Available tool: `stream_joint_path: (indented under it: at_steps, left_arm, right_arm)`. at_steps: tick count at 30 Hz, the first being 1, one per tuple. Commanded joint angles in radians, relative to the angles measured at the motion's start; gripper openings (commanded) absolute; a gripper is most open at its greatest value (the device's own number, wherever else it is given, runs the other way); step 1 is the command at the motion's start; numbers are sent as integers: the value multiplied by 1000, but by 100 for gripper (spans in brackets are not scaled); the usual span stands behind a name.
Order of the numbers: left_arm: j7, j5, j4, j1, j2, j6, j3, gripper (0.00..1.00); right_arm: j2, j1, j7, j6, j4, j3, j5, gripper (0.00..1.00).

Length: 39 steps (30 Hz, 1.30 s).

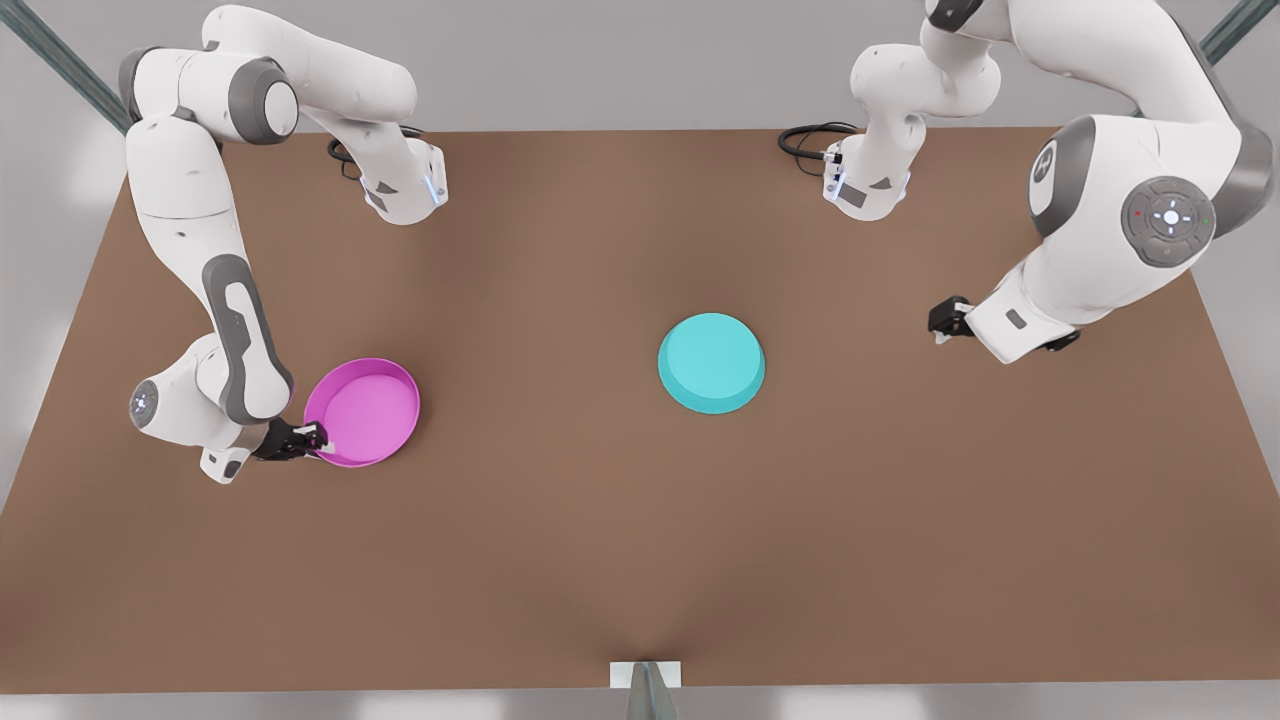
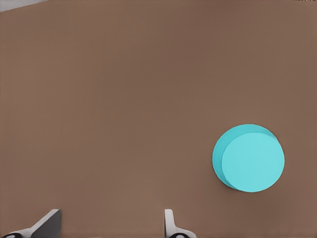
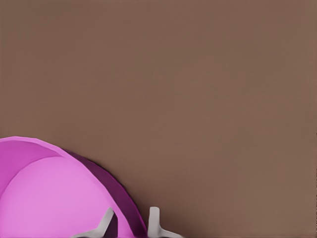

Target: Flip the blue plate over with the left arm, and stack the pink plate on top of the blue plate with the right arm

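Note:
The blue plate (image 1: 711, 362) lies near the table's middle with its flat bottom facing up; the left wrist view shows this blue plate (image 2: 250, 158) the same way. My left gripper (image 1: 942, 324) hovers open at the front view's right, well apart from it, its fingers spread wide around nothing (image 2: 111, 214). The pink plate (image 1: 365, 410) sits at the front view's left, hollow side up and slightly tilted. My right gripper (image 1: 318, 440) is shut on the near rim of the pink plate (image 3: 49, 193), one finger inside the rim and one outside (image 3: 131, 214).
The brown table (image 1: 560, 540) spreads wide around both plates. Both arm bases stand at its far edge, with black cables (image 1: 805, 140) beside the one on the front view's right. A small grey bracket (image 1: 646, 680) sits at the near edge.

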Motion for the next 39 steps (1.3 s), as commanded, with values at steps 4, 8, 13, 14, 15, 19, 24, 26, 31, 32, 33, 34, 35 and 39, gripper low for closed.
stream_joint_path:
  at_steps: [4, 8, 13, 14, 15, 19, 24, 26, 31, 32, 33, 34, 35, 39]
  left_arm:
    - [-2, 1, 0, 0, 3, 3, 2, 100]
    - [-3, 1, 0, -2, 5, 3, 0, 100]
    - [-5, 1, 0, -2, 1, 3, 0, 100]
    - [-6, 1, 0, -2, 1, 3, 0, 100]
    - [-6, 1, 0, -2, 1, 2, 0, 100]
    - [-6, 1, 0, -2, 0, 2, 0, 100]
    - [-6, 1, 0, -2, 1, 2, 0, 100]
    - [-6, 1, 0, -2, 0, 3, 0, 100]
    - [-6, 1, 0, -2, 1, 3, 0, 100]
    - [-6, 1, 0, -2, 0, 2, 0, 100]
    - [-6, 3, 0, -2, 0, 3, 0, 100]
    - [-6, 3, 0, -2, 0, 2, 0, 100]
    - [-8, 1, 0, -2, 0, 2, 0, 100]
    - [-8, 3, 0, -2, 0, 3, 0, 100]
  right_arm:
    - [0, 0, -37, -6, 3, -2, -2, 37]
    - [0, 3, -174, -3, 14, -2, -2, 37]
    - [14, 8, -289, 2, 28, -2, -5, 36]
    - [17, 8, -316, 0, 32, -2, -11, 33]
    - [20, 8, -332, 2, 32, -2, -11, 33]
    - [20, 8, -326, -8, 34, -2, -11, 21]
    - [25, 6, -320, -18, 35, -2, -9, 40]
    - [25, 6, -318, -18, 35, -2, -9, 57]
    - [26, 6, -313, -18, 35, -2, -5, 77]
    - [28, 5, -312, -18, 34, 0, -2, 84]
    - [28, 3, -312, -18, 34, -2, -2, 93]
    - [28, 3, -312, -18, 34, -2, -2, 93]
    - [29, 3, -312, -18, 34, -2, -2, 93]
    - [34, 3, -313, -18, 32, -2, -2, 93]
